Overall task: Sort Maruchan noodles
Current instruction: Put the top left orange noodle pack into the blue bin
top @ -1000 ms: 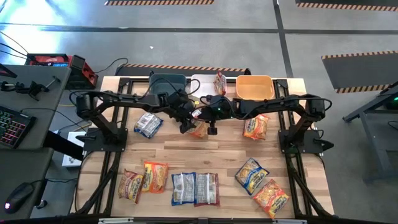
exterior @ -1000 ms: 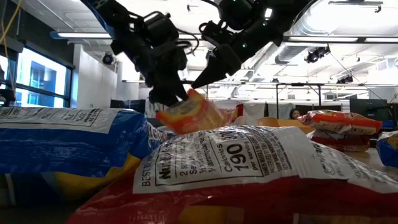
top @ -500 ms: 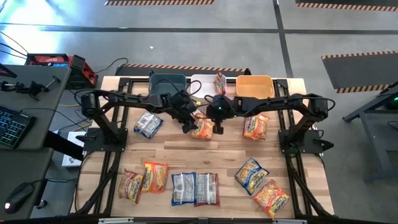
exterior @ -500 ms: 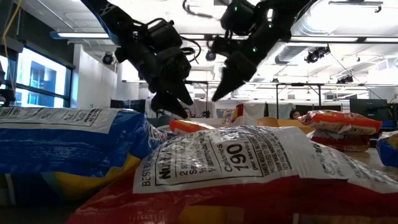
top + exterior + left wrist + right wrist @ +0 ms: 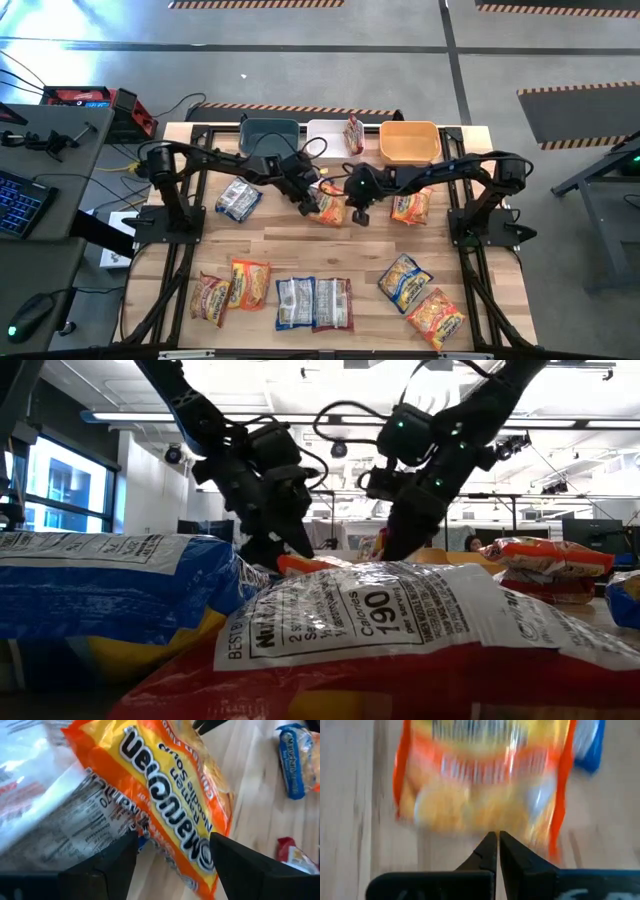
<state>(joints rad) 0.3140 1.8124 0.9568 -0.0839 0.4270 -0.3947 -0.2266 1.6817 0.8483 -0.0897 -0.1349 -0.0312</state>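
Left gripper [image 5: 312,203], jaws wide and holding nothing, hovers over an orange Maruchan Ramen packet [image 5: 329,209] lying mid-table. Right gripper [image 5: 361,213], shut and empty, sits beside it. Next, probably: regrasp, then carry to the orange bin [image 5: 409,142] beyond.

Your left arm reaches in from the frame's left to centre, upper half of the high view; its left gripper [image 5: 310,205] stands with fingers [image 5: 107,865] spread apart. Your right arm mirrors it from the right, right gripper [image 5: 361,217] pinched closed, pointing down.
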